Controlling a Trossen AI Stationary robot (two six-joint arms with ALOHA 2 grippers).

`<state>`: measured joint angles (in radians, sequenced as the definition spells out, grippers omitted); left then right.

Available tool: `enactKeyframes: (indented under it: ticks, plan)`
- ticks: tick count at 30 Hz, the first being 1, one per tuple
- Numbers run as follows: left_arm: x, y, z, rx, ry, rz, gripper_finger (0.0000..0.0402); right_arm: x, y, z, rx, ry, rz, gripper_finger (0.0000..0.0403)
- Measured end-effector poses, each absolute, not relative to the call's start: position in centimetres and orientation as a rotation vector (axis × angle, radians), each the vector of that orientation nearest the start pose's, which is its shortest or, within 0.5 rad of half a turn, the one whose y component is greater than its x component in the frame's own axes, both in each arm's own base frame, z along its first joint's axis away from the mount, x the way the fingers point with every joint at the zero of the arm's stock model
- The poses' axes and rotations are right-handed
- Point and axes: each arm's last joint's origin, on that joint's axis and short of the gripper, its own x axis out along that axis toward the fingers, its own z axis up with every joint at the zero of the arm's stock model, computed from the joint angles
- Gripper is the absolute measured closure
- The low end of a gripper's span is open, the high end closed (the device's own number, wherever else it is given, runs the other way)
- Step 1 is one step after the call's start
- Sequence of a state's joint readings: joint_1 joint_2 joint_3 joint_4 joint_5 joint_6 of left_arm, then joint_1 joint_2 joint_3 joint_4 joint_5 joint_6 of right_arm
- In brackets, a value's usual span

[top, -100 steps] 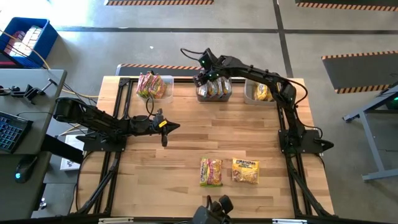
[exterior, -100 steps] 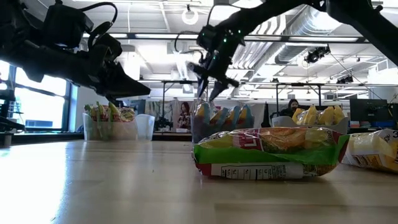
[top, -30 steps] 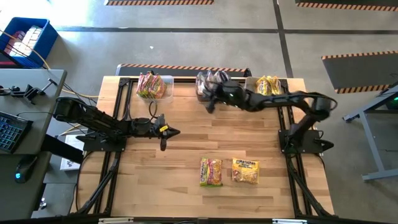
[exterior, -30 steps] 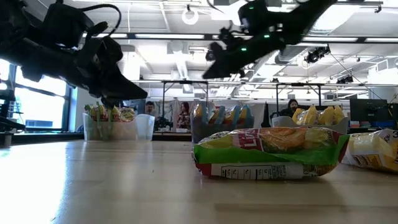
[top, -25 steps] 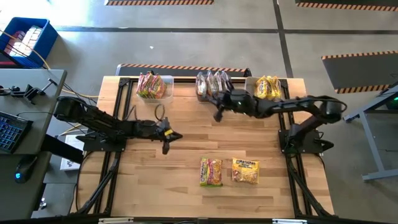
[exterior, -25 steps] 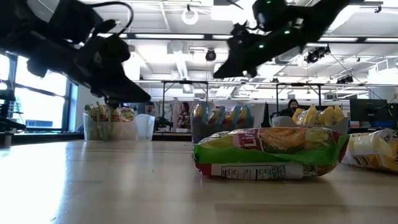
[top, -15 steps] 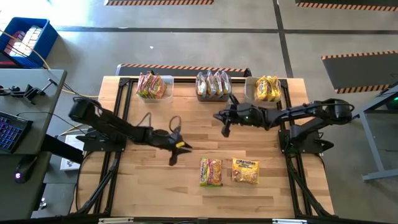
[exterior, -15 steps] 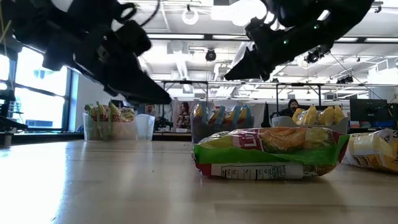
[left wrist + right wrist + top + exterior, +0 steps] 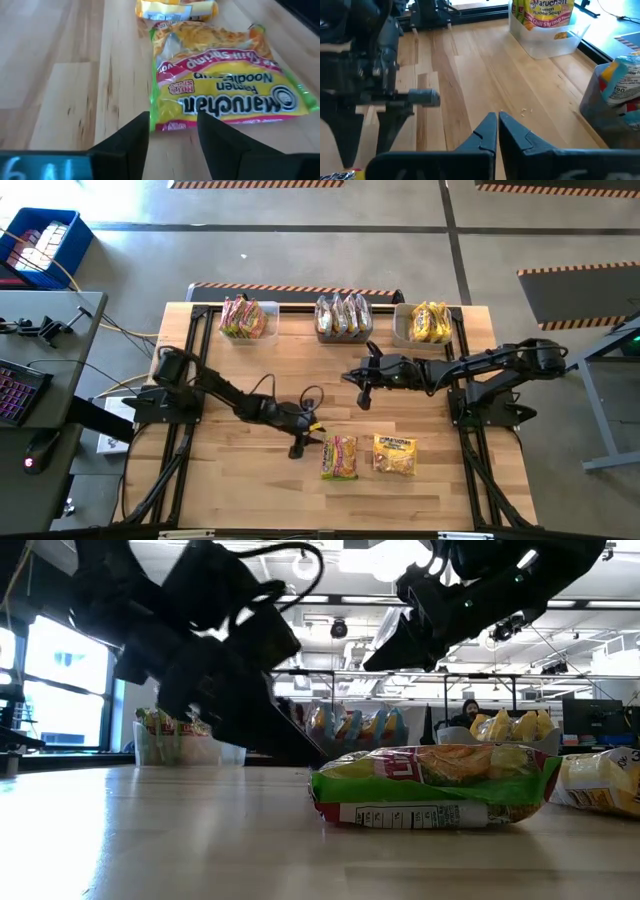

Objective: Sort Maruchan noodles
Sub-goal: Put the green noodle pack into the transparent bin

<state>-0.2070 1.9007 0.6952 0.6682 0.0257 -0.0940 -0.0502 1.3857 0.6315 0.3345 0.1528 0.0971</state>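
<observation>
Two loose ramen packets, lower centre of the high view; three filled bins along the top edge.

My left gripper point(image 9: 297, 448), released with fingers point(image 9: 127, 140) apart, sits low over the surface point(image 9: 250, 490) just left of the green-red packet point(image 9: 339, 456), its near long edge between my fingers in the left wrist view. That packet lies flat, long axis running up-down in the high view. The yellow packet point(image 9: 394, 454) lies flat just right of it, apart. My right gripper point(image 9: 364, 396) hangs clenched at frame centre, empty, above the surface. Left bin point(image 9: 247, 319), middle bin point(image 9: 343, 317) and right bin point(image 9: 425, 323) hold packets standing on edge.
</observation>
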Motion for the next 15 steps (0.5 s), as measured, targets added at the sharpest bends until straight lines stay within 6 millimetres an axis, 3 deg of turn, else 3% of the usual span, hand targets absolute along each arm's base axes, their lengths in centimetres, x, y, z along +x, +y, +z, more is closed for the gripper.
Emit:
enactKeyframes:
  ticks: [9,15]
  plan:
    - [34.9,-7.5,7.8,0.014,0.562,-0.266,0.0241,27.8,-1.8,20.0,0.074,0.411,-0.22,0.0403]
    - [35.7,-7.8,7.5,0.042,0.549,-0.32,0.0296,27.8,-1.8,19.9,0.122,0.418,-0.227,0.0403]
